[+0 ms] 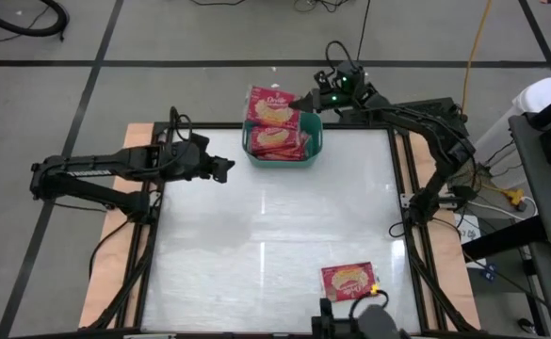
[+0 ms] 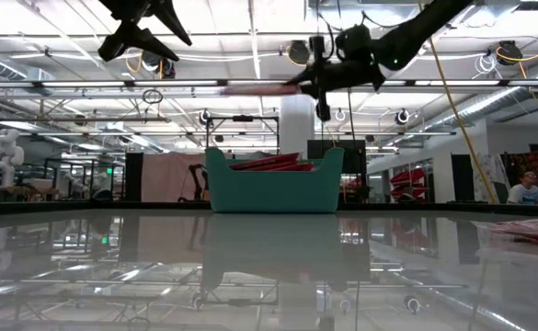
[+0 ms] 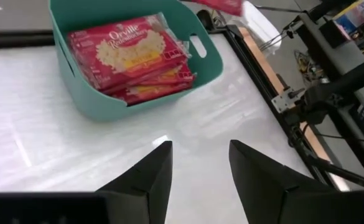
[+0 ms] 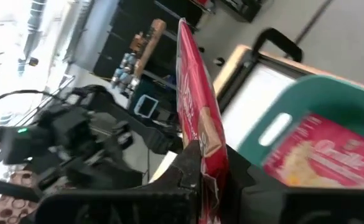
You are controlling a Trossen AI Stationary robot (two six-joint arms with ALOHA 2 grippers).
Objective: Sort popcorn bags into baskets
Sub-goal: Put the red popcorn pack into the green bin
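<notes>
A teal basket (image 1: 252,151) stands at the table's far middle with several red popcorn bags (image 1: 277,141) stacked flat in it, popcorn picture up (image 3: 129,53). My right gripper (image 1: 305,100) is shut on another popcorn bag (image 1: 270,106) above the basket's far rim; the low view shows that bag edge-on (image 2: 259,87). My left gripper (image 1: 224,169) hangs open left of the basket (image 3: 138,93), nothing between its fingers (image 3: 199,171). One more popcorn bag (image 1: 348,281) lies flat near the table's near edge. My right gripper pinches the held bag between its two fingers at one short edge (image 4: 200,146), the edge toward the table's right. The fingers reach in about level from the far right. The bag sticks out flat from them, picture side up, lifted clear above the basket's far rim.
Wooden strips and dark rails (image 1: 409,188) run along the table's left and right sides. Part of another robot arm sits at the near edge beside the lone bag. The white table top (image 1: 256,235) between basket and near edge is bare.
</notes>
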